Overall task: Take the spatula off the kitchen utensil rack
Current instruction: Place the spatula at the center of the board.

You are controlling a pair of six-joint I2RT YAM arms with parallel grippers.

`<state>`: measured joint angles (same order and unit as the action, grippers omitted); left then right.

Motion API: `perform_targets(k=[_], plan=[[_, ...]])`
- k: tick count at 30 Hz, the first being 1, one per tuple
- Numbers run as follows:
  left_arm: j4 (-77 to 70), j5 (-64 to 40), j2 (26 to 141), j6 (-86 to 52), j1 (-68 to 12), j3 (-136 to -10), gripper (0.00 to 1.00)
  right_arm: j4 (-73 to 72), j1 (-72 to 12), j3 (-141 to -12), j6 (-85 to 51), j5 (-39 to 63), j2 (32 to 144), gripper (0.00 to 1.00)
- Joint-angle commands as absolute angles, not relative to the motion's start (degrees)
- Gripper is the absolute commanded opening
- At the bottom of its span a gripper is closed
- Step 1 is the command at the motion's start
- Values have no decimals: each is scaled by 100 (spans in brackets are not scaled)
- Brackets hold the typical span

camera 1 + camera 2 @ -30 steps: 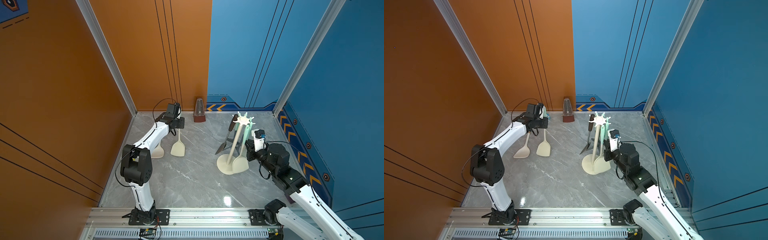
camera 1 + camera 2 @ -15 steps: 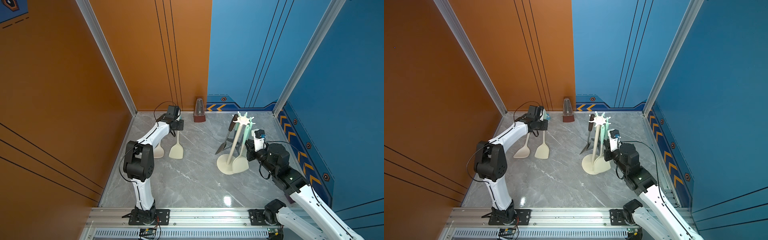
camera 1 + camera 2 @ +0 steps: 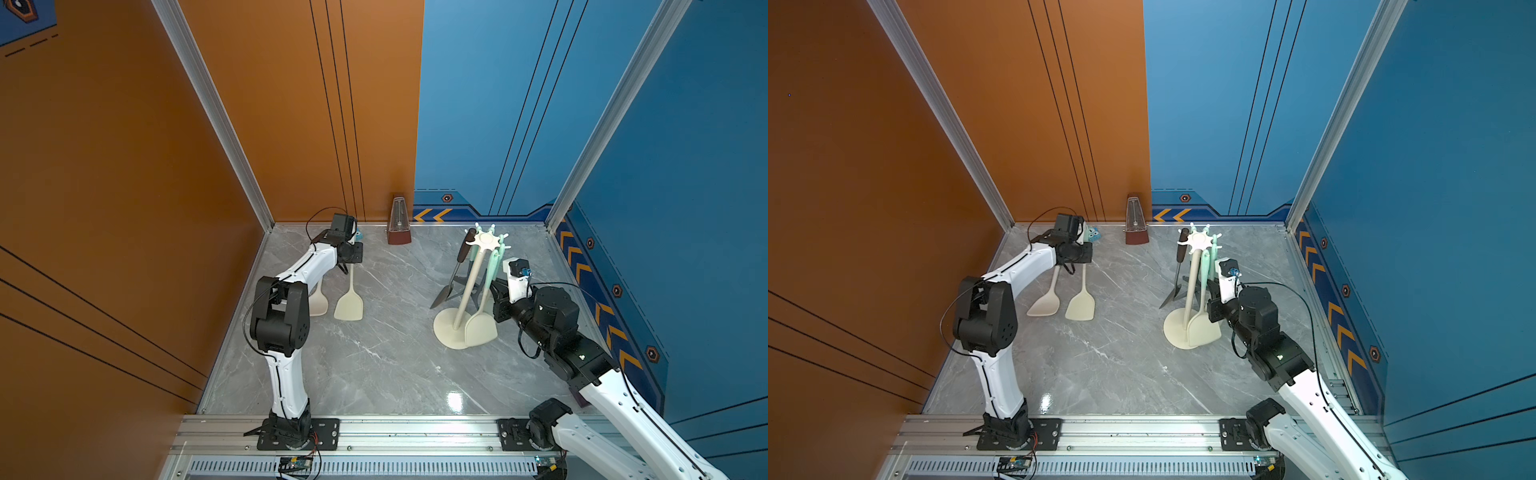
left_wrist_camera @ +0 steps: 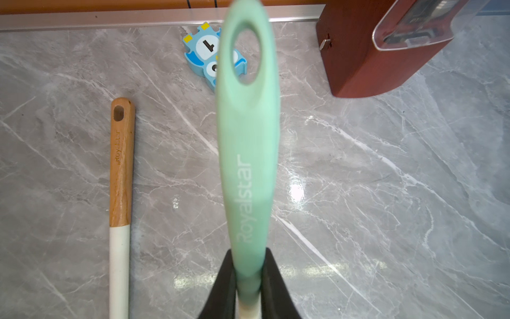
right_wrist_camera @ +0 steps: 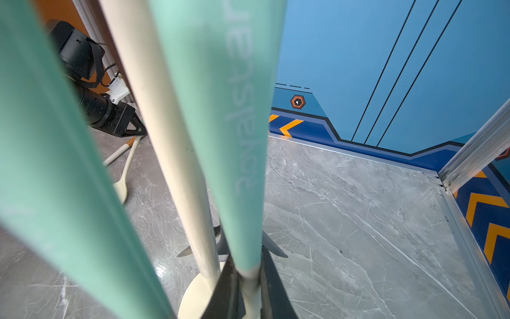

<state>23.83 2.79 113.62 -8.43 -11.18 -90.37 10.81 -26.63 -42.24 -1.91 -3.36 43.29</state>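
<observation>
Marble table (image 3: 395,374), metronome (image 3: 398,228), left jaws clamping loose spatula (image 3: 350,306), right jaws clamping racked spatula (image 3: 481,330)

Open across the marble floor (image 3: 390,357) at frame centre, blocked right of centre by the kitchen utensil rack (image 3: 468,286), upper centre by the metronome (image 3: 398,227).

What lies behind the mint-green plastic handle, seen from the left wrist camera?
A blue owl-shaped toy piece on the grey marble tabletop; the mint-green handle covers part of it.

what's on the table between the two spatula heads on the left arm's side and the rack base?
Nothing: bare marble from the nearer spatula head to the kitchen utensil rack base, in both top views.
</observation>
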Motion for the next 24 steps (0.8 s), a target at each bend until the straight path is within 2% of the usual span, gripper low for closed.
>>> perform_targets(k=[1,24], plan=[[2499,356,11545,-739,-1053,-9236,0,1658,-2653,-4086,-317,-643,4412,15],[2494,314,11924,-792,-948,-9009,0,1653,-2654,-4047,-347,-650,4470,14]])
